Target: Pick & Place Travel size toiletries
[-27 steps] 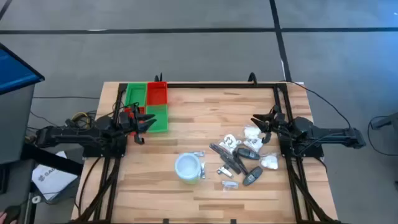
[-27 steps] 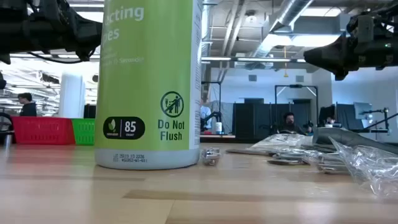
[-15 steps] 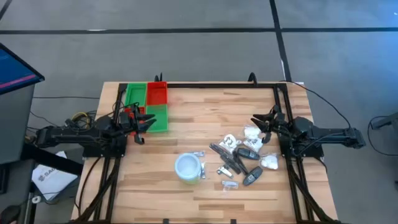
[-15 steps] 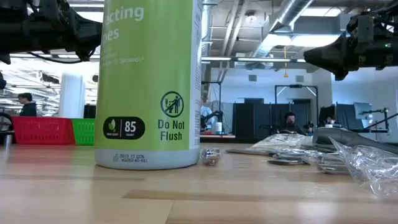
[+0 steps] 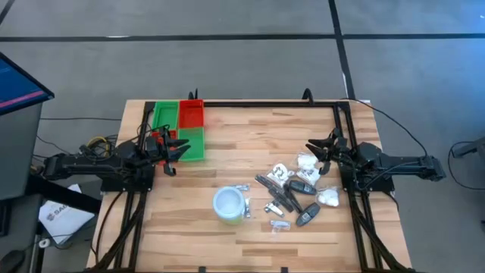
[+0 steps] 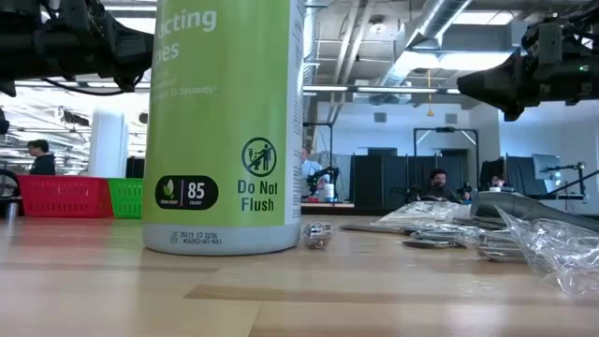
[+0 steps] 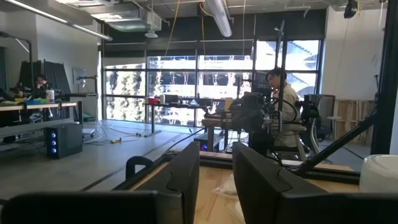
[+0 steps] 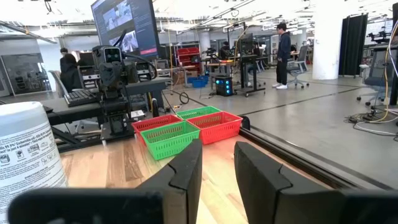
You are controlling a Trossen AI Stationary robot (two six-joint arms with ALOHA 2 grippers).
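Observation:
The travel size toiletries lie in a loose pile on the wooden table's right half: slim black sticks, a dark oval, white packets and a clear sachet. They also show at the right of the low view. My right gripper hovers just beyond the pile's far right, open and empty. My left gripper hovers at the table's left, beside the near end of the tray, also open and empty.
The red and green compartment tray stands at the far left. A round white tub with a green side stands upright near the front middle, left of the pile. A black frame runs along the far edge and sides. Bare wood lies between tray and pile.

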